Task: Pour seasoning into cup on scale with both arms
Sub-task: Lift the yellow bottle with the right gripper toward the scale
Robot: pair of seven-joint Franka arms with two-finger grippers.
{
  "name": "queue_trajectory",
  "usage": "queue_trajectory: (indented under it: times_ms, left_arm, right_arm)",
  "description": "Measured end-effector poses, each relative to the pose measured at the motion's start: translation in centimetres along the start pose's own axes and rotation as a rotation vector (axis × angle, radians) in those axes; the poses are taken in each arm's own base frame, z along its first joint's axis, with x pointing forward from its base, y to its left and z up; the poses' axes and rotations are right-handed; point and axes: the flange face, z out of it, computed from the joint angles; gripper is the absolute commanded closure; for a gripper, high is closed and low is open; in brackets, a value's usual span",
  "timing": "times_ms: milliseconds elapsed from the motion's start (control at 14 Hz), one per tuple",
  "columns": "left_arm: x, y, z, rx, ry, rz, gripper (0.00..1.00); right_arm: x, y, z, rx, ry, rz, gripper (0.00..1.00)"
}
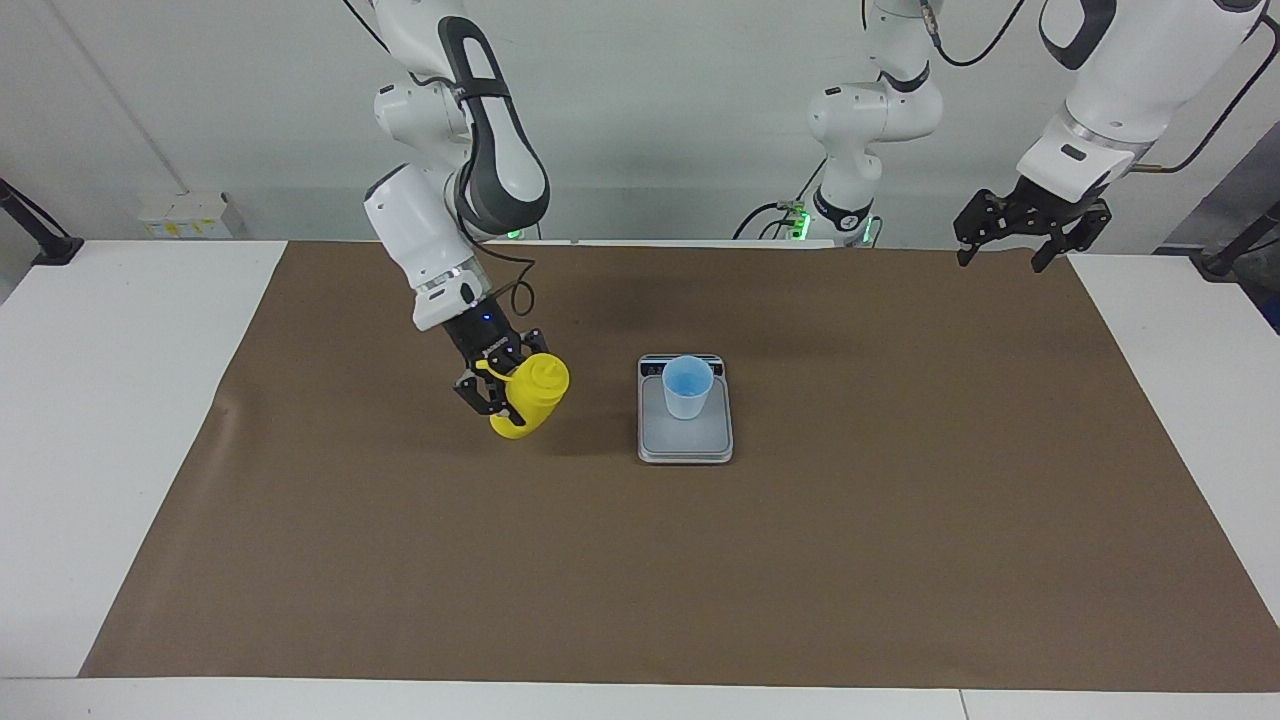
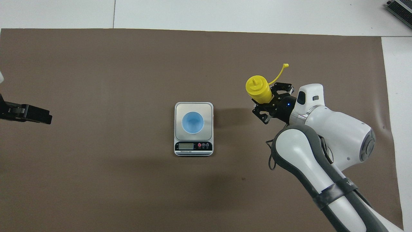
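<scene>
My right gripper (image 1: 508,398) is shut on the yellow seasoning bottle (image 1: 532,394) and holds it tilted well above the mat, nozzle leaning toward the scale. The bottle (image 2: 258,90) is beside the scale, toward the right arm's end of the table, with its cap strap hanging loose. The right gripper also shows in the overhead view (image 2: 266,103). The light blue cup (image 1: 687,388) stands upright on the silver-grey scale (image 1: 685,447), also in the overhead view: cup (image 2: 192,122), scale (image 2: 179,108). My left gripper (image 1: 1010,245) waits open and empty, raised over the mat's edge at the left arm's end (image 2: 35,116).
A brown mat (image 1: 700,580) covers most of the white table (image 1: 100,400). The scale's display strip (image 2: 193,146) faces the robots. The right arm's elbow (image 2: 322,154) hangs over the mat nearer to the robots than the bottle.
</scene>
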Motion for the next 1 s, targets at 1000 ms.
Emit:
queue_trajectory:
  times_ms: [1000]
  left_arm:
    - [0.0,0.0,0.0,0.000,0.000,0.000,0.00]
  right_arm:
    - [10.6,-4.5,3.1,-0.038,-0.423,-0.369,1.00]
